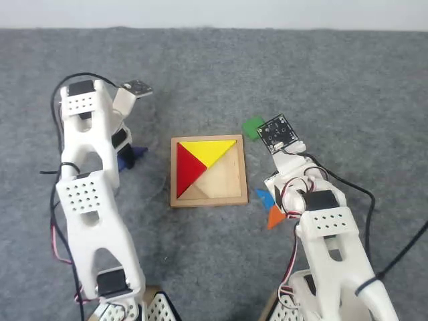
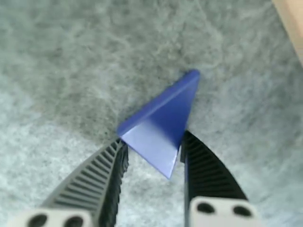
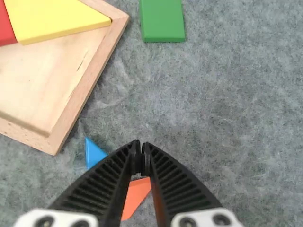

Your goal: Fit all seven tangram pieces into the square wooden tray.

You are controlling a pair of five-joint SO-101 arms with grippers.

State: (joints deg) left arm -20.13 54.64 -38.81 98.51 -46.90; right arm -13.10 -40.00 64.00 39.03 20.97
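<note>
Left end effector clamps a tilted, glossy dark-blue triangle; right end effector pressed together.

A grey felt mat spreads from three round to nine o'clock, its nap fuzzy and faintly mottled. At twelve o'clock a pale band runs along the mat's far edge

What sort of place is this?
Probably a robotics test bench in a lab or hobby room. A grey felt-like mat lies under everything, a left arm and right arm, white with exposed cables, stand side by side, and a wooden tray of tangram pieces lies between them.
</note>
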